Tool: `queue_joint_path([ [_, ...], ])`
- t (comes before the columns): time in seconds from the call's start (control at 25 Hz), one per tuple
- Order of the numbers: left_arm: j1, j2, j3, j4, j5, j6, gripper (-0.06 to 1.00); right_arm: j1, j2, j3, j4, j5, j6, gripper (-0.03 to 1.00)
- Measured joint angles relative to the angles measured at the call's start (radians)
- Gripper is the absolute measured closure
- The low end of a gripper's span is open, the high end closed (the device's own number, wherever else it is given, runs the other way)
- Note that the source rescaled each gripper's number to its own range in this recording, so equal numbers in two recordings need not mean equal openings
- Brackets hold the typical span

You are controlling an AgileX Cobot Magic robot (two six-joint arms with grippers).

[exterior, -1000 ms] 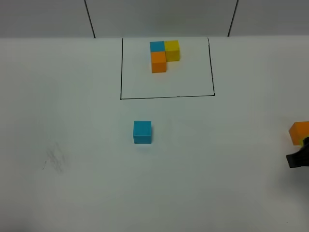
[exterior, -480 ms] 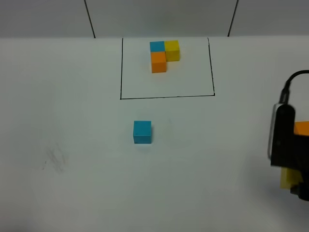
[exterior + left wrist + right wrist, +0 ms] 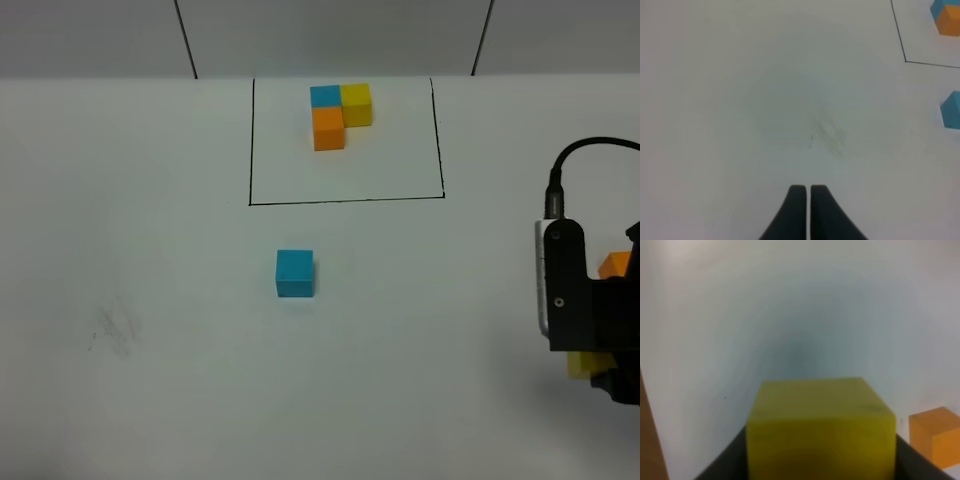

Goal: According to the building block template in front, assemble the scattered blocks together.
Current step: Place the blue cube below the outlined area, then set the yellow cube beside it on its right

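Template (image 3: 338, 115) at back centre, lone block (image 3: 294, 273) before it, two other blocks (image 3: 615, 265) far right

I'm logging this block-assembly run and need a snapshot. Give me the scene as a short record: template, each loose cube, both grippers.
template: blue, yellow and orange cubes joined in an L, inside the black-lined rectangle
blue cube: alone on the table, outside the rectangle, untouched
yellow cube: between the right gripper's jaws
orange cube: beside the right arm, partly hidden
left gripper: shut, empty, above bare table
right gripper: closed on the yellow cube
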Motion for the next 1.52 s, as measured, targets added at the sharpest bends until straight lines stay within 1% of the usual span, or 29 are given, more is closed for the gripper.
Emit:
queue_joint_path([
  [0.16, 0.0, 0.0, 0.0, 0.0, 0.0, 0.0, 0.94, 0.0, 0.1, -0.111, -0.028, 0.034, -0.006, 0.44],
  [0.32, 0.0, 0.0, 0.0, 0.0, 0.0, 0.0, 0.94, 0.0, 0.223, -0.232, -0.018, 0.043, -0.052, 0.44],
  [0.56, 0.0, 0.0, 0.0, 0.0, 0.0, 0.0, 0.94, 0.001, 0.403, -0.366, 0.076, 0.024, -0.142, 0.44],
  [0.84, 0.0, 0.0, 0.0, 0.0, 0.0, 0.001, 0.94, 0.001, 0.558, -0.443, 0.194, -0.032, -0.227, 0.44],
  [1.04, 0.0, 0.0, 0.0, 0.0, 0.0, 0.001, 0.94, 0.028, 0.646, -0.508, 0.224, -0.046, -0.226, 0.44],
  [1.32, 0.0, 0.0, 0.0, 0.0, 0.0, 0.001, 0.94, 0.083, 0.752, -0.601, 0.225, -0.065, -0.218, 0.44],
  [1.52, 0.0, 0.0, 0.0, 0.0, 0.0, 0.001, 0.94, 0.101, 0.828, -0.67, 0.226, -0.065, -0.213, 0.44],
])
